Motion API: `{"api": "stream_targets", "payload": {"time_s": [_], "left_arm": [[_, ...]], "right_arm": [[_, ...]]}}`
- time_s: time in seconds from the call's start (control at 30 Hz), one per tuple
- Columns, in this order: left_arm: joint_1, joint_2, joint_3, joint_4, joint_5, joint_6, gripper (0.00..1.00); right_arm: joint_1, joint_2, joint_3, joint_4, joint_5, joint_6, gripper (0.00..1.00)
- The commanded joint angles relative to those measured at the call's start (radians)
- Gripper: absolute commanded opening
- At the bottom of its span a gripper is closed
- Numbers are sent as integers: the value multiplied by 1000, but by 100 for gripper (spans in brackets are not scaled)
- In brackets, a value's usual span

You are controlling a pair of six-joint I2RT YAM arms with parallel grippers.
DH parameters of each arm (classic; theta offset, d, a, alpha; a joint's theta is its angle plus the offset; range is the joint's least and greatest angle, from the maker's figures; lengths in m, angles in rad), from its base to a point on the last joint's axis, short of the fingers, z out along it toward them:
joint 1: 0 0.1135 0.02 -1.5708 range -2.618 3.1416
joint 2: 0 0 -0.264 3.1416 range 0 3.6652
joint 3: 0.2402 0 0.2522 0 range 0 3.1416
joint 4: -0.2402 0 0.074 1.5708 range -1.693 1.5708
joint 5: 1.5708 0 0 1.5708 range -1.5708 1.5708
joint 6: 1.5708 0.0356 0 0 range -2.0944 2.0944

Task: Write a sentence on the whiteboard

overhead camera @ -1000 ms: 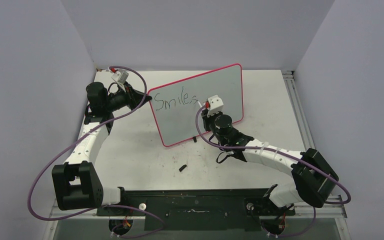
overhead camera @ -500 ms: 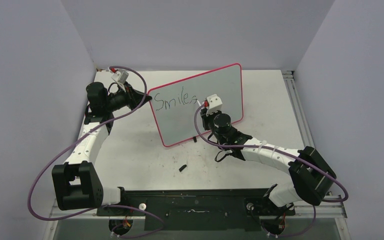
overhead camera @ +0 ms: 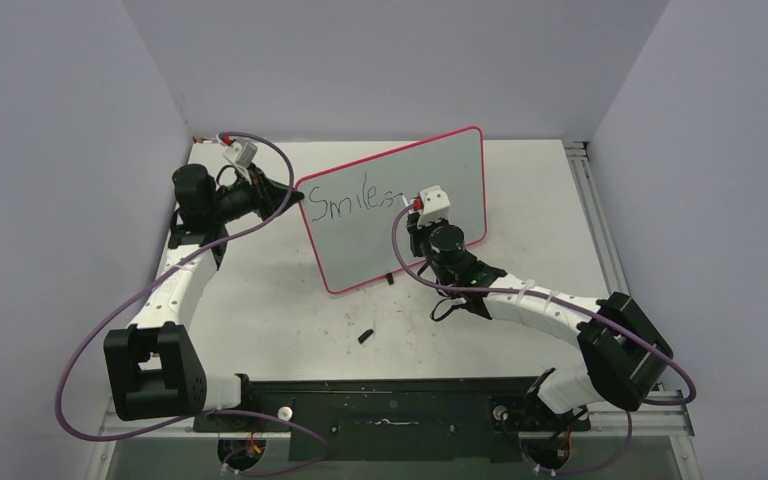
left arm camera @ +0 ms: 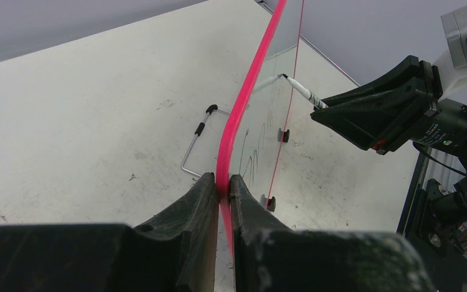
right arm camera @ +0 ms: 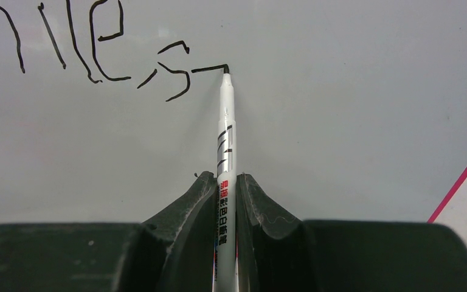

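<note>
The whiteboard (overhead camera: 380,235) stands tilted on the table, pale grey face, pink-red rim, with "Smiles" in black across its upper left. My left gripper (overhead camera: 298,196) is shut on the board's left rim (left arm camera: 224,182) and holds it. My right gripper (overhead camera: 412,212) is shut on a white marker (right arm camera: 225,152). The marker's black tip (right arm camera: 225,72) touches the board at the end of a short horizontal stroke just right of the "s" (right arm camera: 176,70). The marker also shows in the left wrist view (left arm camera: 298,90), against the board face.
A small black cap-like piece (overhead camera: 365,336) lies on the table in front of the board. A wire stand (left arm camera: 194,143) props the board from behind. Black feet (left arm camera: 270,204) sit under its lower edge. Grey walls close in the table on three sides.
My right gripper has moved a little to the right along the board, and the marker has drawn a short horizontal line after the "s". The left arm has not moved.
</note>
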Motion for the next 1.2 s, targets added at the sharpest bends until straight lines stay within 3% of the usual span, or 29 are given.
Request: {"api": "stream_targets", "payload": {"time_s": [0.0,0.47,1.17], "left_arm": [[3,-30,-2,13,12,15,0],[3,-33,-1,13,11,15,0],[3,-29,-2,13,13,15,0]], "right_arm": [[-10,-6,40,30,5,8,5],[-10,-81,22,31,-13,-12,5],[-20,7,125,41,-46,-57,5]]}}
